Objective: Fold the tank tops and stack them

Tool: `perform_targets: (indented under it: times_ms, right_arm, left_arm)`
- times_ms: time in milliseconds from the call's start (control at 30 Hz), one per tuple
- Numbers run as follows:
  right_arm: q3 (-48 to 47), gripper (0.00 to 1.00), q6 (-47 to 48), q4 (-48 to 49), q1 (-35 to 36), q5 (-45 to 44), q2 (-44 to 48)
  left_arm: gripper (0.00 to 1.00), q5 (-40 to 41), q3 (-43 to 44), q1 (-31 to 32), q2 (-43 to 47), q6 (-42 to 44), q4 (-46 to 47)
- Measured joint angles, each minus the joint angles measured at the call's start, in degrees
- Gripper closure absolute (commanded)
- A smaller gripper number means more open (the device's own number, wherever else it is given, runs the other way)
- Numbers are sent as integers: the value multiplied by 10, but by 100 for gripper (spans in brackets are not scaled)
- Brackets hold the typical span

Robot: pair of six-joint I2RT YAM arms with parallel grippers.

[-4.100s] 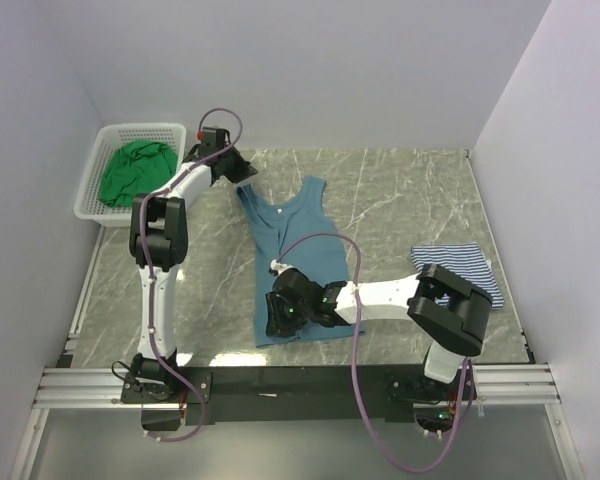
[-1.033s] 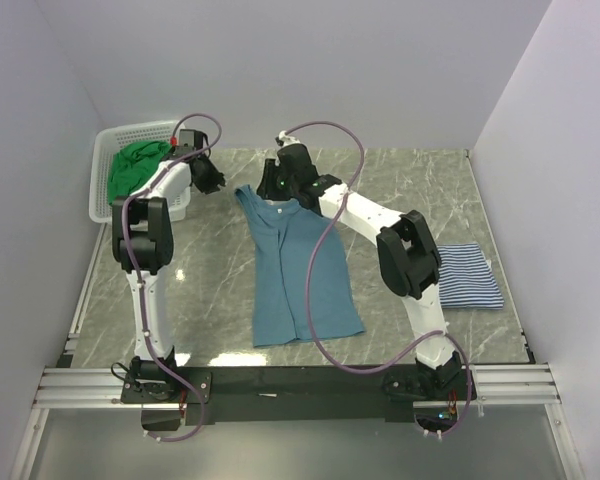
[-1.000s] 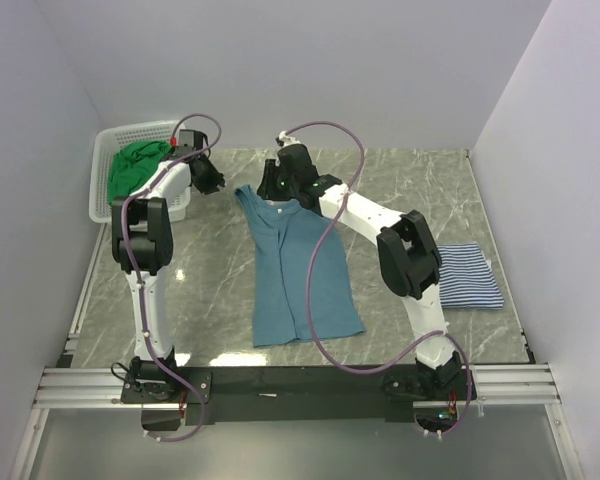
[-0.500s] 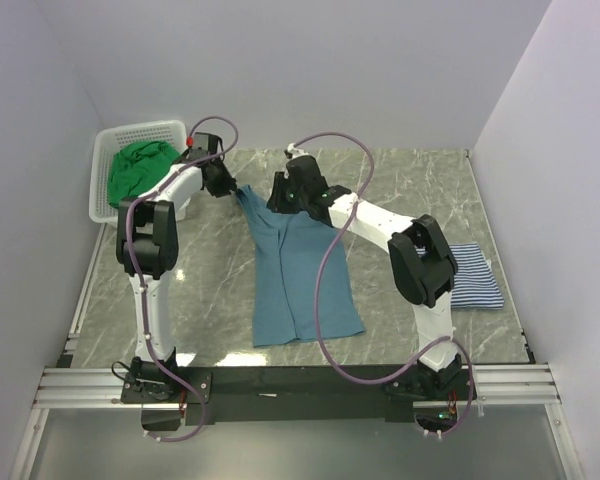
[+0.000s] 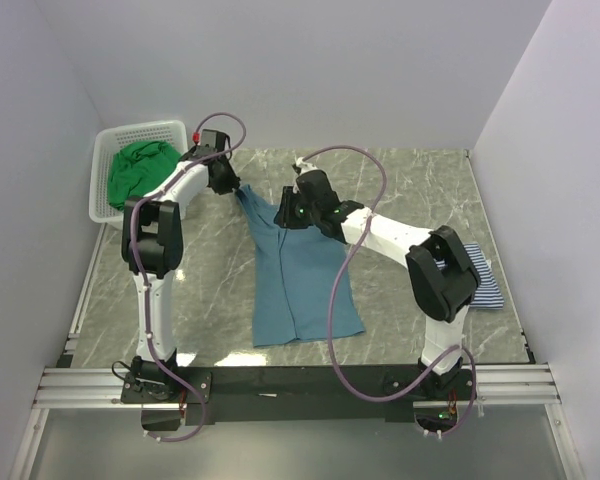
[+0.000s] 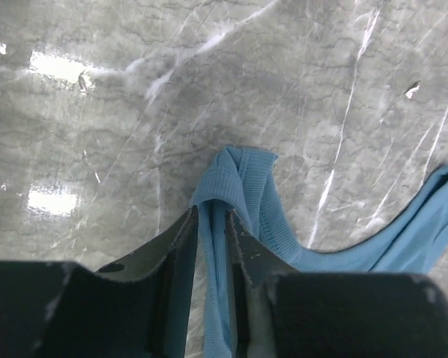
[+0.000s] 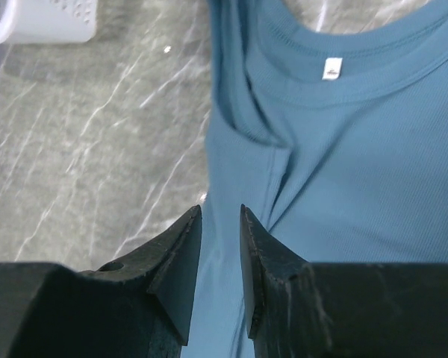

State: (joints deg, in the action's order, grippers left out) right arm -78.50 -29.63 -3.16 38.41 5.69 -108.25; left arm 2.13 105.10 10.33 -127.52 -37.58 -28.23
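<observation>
Left gripper (image 6: 210,212) was nearly closed, fingers (image 6: 178,250) narrow and pinching one shoulder strap (image 6: 239,168) of the teal tank top (image 5: 305,280). The strap ran up through the gap and its looped end stuck out just past the fingertips, over the marble table (image 5: 410,190). Right gripper (image 7: 219,210) was also narrow, with only a slim gap. Teal cloth filled that gap and creases converged into it, but it lay beneath the fingers, which hovered empty over the top just below the neckline. The white neck label (image 7: 330,68) showed ahead of those fingers. From above, both grippers sat at the far end of the teal top, left one on the far-left strap and right one just beside the neck area. The rest of the garment lay flat on the table, about mid-table. Long axis ran far to near with a slight slant, shoulders toward the back wall and a bit left, hem toward the arm bases and a bit right. The shoulder end looked bunched and narrow, while the hem end was spread wider. Green tank top (image 5: 135,172) was crumpled in the white basket (image 5: 140,128) at the far-left corner, well apart from the teal one. Striped tank top (image 5: 488,290) lay folded at the right edge of the table, partly hidden under the right arm's elbow, with neither gripper touching it.
</observation>
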Motion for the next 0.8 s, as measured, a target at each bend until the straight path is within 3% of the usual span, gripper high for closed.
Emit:
perform_targets:
  times_ms: [433,800]
  right_arm:
    - [56,66,-9,16,17,0,55]
    - [85,66,-15,22,49,-2,80]
  left_arm:
    - [77,39,8,15,-7,20,-14]
    - [71,55,15,17,-21,31,-19]
